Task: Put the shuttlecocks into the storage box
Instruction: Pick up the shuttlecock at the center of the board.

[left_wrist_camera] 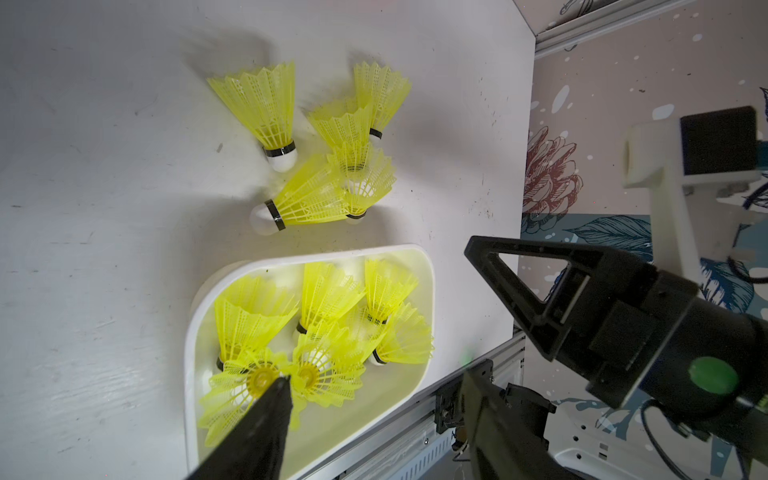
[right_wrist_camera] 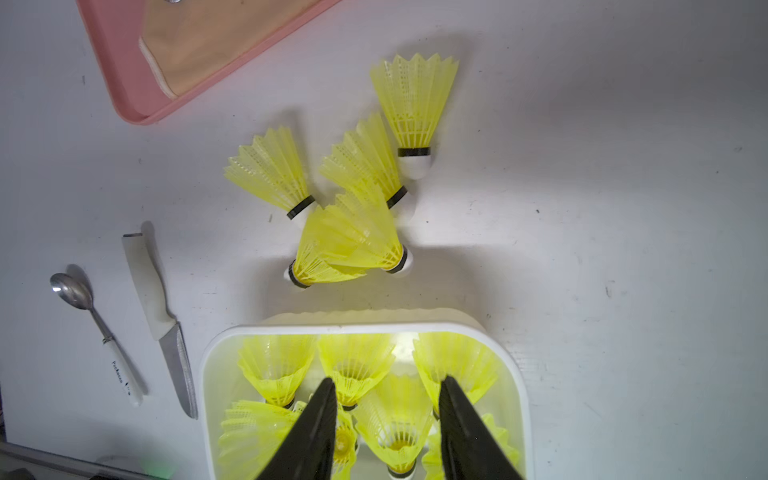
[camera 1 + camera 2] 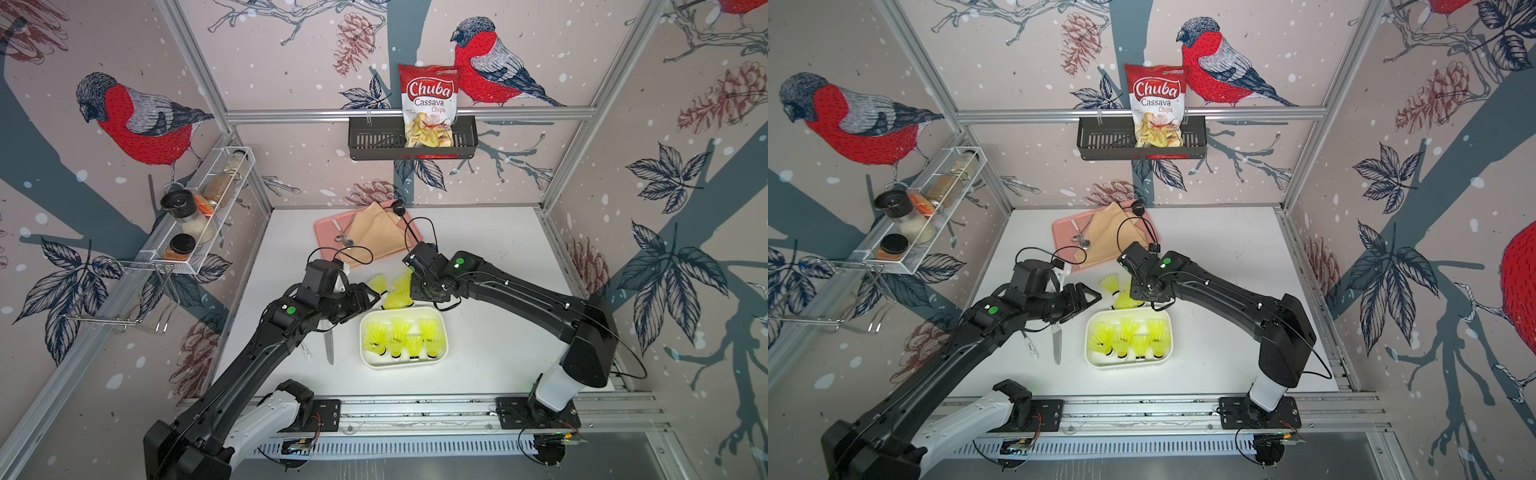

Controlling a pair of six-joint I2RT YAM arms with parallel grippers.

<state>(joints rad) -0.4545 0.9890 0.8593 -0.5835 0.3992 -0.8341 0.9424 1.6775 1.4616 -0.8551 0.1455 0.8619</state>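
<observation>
The white storage box (image 3: 402,365) sits at the table's middle front with several neon yellow shuttlecocks (image 2: 355,365) standing in it. Several more shuttlecocks (image 3: 397,293) lie loose in a pile on the table just behind the box, also seen in the right wrist view (image 2: 353,232). My right gripper (image 2: 388,380) hangs over the box, open. One shuttlecock (image 2: 395,419) stands in the box below the gap, free of both fingers. My left gripper (image 1: 378,376) is open and empty at the box's left rear corner (image 3: 371,296), beside the loose pile.
A knife (image 2: 160,307) and a spoon (image 2: 95,324) lie on the table left of the box. A pink tray (image 3: 328,226) with a beige cloth (image 3: 374,232) stands behind the pile. A black basket (image 3: 374,143) holds a chips bag (image 3: 430,104). A wire rack (image 3: 199,216) with jars hangs left.
</observation>
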